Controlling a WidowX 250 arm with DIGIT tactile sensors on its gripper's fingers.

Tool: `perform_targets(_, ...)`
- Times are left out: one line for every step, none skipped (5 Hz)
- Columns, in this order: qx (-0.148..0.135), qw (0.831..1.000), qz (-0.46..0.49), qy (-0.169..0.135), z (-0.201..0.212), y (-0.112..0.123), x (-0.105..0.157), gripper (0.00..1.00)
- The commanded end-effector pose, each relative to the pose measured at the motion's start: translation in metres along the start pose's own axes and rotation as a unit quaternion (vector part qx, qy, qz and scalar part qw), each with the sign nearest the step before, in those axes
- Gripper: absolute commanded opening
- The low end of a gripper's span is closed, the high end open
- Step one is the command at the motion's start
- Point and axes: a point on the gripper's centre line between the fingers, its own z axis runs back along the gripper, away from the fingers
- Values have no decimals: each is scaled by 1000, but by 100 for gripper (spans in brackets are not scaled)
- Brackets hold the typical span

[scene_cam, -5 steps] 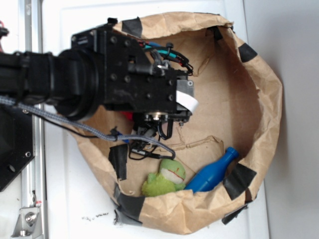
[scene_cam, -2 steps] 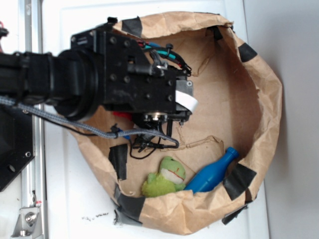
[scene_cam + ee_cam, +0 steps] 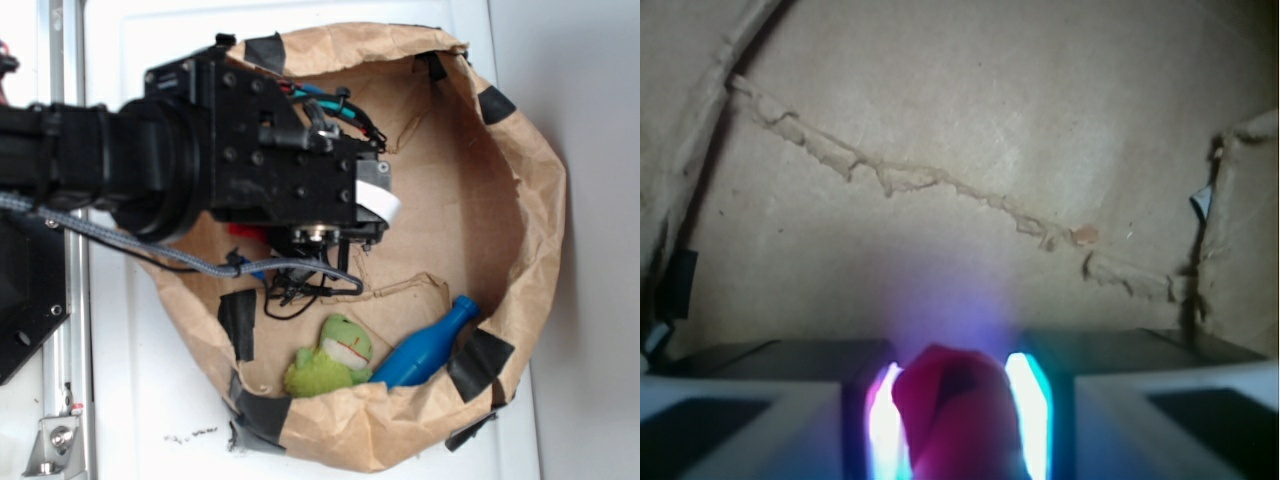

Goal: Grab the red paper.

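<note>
Two fingers [image 3: 760, 420] of gripper [image 3: 955, 420] pinch red paper [image 3: 955, 415] w/ brown paper bag [image 3: 520, 200] floor beneath.

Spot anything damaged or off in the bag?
The brown paper bag has a ragged tear across its floor, with black tape patches on the rim. The frog and blue bottle lie jumbled against the wall. Red paper sits between the gripper fingers.
</note>
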Motion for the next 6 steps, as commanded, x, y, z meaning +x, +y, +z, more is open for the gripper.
perform_targets(1,999,33,-22,23,8,7,0)
perform_targets(5,996,91,-27,62,3,7,0)
perform_targets(2,993,118,-26,109,-13,9,0)
perform_targets(-17,987,161,-15,146,-14,6,0)
perform_targets(-44,985,166,-35,160,-10,2,0)
perform_targets(-18,986,121,-117,165,-10,6,0)
